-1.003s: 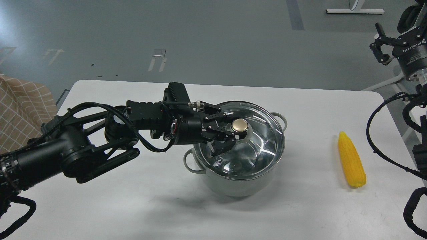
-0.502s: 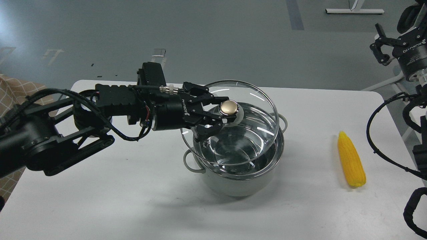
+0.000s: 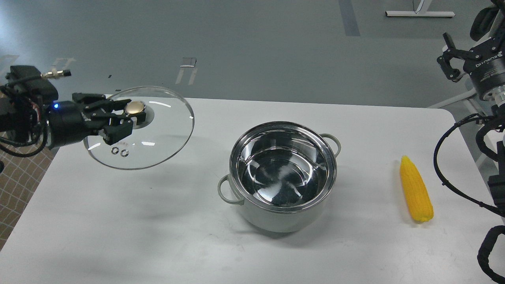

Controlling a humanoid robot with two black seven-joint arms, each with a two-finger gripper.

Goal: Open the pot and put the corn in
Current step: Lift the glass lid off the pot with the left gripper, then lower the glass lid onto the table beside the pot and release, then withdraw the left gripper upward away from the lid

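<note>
The pale grey-green pot (image 3: 282,215) stands uncovered at the table's middle, its shiny steel inside empty. The yellow corn (image 3: 415,189) lies on the table to the pot's right, point away from me. My left gripper (image 3: 127,118) is shut on the gold knob (image 3: 135,107) of the glass lid (image 3: 165,130) and holds the lid in the air above the table's far left part. My right gripper (image 3: 449,55) is raised at the far right, beyond the table's edge and well above the corn, its fingers spread and empty.
The white table (image 3: 158,225) has a rounded far right corner. A brown checked cloth (image 3: 15,185) hangs beyond the table's left edge. A white stand base (image 3: 419,13) lies on the grey floor behind. Black cables (image 3: 453,173) hang by the right arm.
My left gripper has lifted the glass lid off the pot and carried it far to the left. The pot now stands open. The corn and right arm have barely moved.
</note>
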